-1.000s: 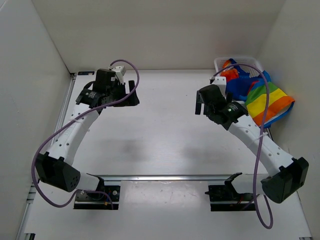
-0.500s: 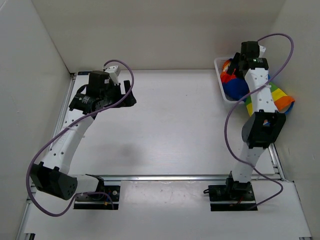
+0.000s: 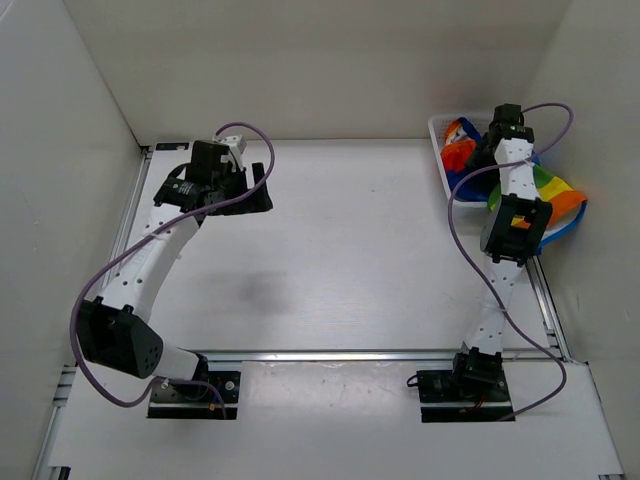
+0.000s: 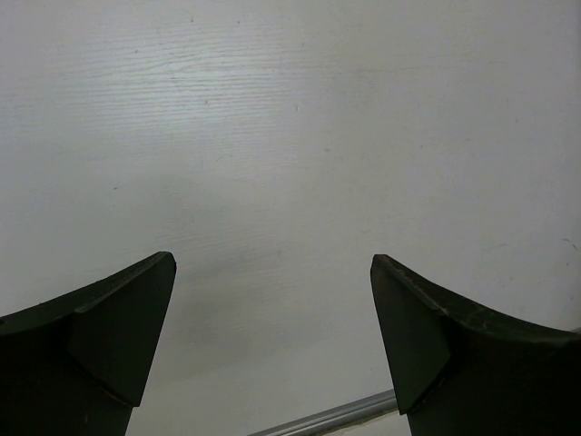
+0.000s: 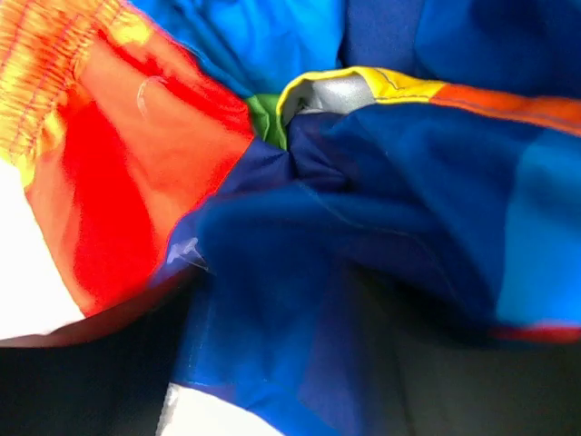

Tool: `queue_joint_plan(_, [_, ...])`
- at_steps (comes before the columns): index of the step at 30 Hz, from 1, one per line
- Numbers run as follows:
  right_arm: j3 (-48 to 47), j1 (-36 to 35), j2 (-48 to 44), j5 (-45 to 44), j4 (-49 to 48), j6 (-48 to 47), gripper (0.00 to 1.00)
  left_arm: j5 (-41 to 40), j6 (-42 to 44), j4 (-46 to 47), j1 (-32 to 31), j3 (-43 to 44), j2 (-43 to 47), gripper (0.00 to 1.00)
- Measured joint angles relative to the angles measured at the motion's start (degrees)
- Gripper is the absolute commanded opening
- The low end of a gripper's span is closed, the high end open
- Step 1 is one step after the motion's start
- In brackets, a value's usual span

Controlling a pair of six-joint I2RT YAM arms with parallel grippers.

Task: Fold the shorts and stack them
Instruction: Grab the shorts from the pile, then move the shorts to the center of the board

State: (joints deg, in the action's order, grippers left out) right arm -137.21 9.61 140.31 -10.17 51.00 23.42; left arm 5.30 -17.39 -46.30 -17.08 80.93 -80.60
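The rainbow-striped shorts (image 3: 461, 151) lie bunched in the white mesh basket (image 3: 438, 126) at the back right. A striped part (image 3: 562, 195) spills over its right side. My right gripper (image 3: 484, 150) reaches down into the basket and is pressed into the pile. In the right wrist view, dark blue, red and orange folds of the shorts (image 5: 363, 209) fill the frame. Blue cloth sits between my dark fingers (image 5: 73, 386), and how far they have shut does not show. My left gripper (image 3: 265, 187) hangs open over bare table at the back left, with nothing between its fingers (image 4: 109, 336).
White walls close in the table on the left, back and right. A metal rail (image 3: 340, 353) runs across in front of the arm bases. Another rail (image 4: 327, 418) shows at the bottom of the left wrist view. The right arm's purple cable (image 3: 455, 210) loops beside the basket.
The right arm swung from mid-table out over the basket and pushed down into the shorts, its jaws narrowing. The left arm shifted only slightly and stayed open.
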Motion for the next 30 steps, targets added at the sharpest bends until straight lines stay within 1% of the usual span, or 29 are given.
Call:
queue_joint_plan(1, [0.0,0.26,0.55,1.03,-0.39,0.63,0.22,-0.02,0.0,0.0,0.0,0.0,-0.39,1.0])
queue_joint_plan(2, [-0.02,0.55,0.79,1.79,-0.59,0.7,0.09,-0.02,-0.02,0.0,0.0,0.0,-0.7,1.0])
queue_joint_plan(3, [-0.04,0.79,0.85,2.27,-0.63,0.92,0.01,-0.02,-0.02,0.0,0.0,0.0,-0.94,1.0])
queue_joint_plan(8, [-1.03,0.87,-0.24,3.52,-1.7,1.9,0.01,0.0,-0.13,0.02,0.0,0.02,-1.22,1.0])
queue_joint_plan(11, [-1.01,0.83,-3.63,4.61,-1.86,1.88,0.01,0.02,-0.35,0.0,0.0,0.07,-1.22,1.0])
queue_joint_plan(13, [-1.01,0.72,-8.09,6.49,-2.27,1.9,0.01,0.02,-0.68,0.0,0.0,0.09,-1.22,1.0])
queue_joint_plan(18, [-1.4,-0.68,-24.33,13.18,-5.44,2.64,0.01,0.04,-2.69,-0.7,1.03,1.18,-1.53,1.0])
queue_joint_plan(21, [-5.03,-4.79,-33.16,17.79,-8.41,2.36,0.01,0.04,-3.96,-2.16,3.19,4.04,-2.16,1.0])
queue_joint_plan(24, [-6.91,-11.78,-40.65,23.08,-12.35,1.38,0.01,0.02,-4.85,-3.3,5.99,7.28,-2.27,1.0])
queue_joint_plan(26, [-6.08,-16.9,-44.89,26.86,-14.36,0.61,0.01,0.0,-5.2,-3.87,8.04,8.98,-2.21,1.0])
queue_joint_plan(27, [-3.82,-18.71,-46.84,28.09,-15.76,0.24,0.01,-0.07,-5.31,-4.04,9.18,9.51,-2.08,1.0])
queue_joint_plan(30, [8.35,-25.73,-53.42,30.05,-18.58,-1.01,0.01,0.07,-5.6,-5.2,13.94,10.36,-1.25,1.0])
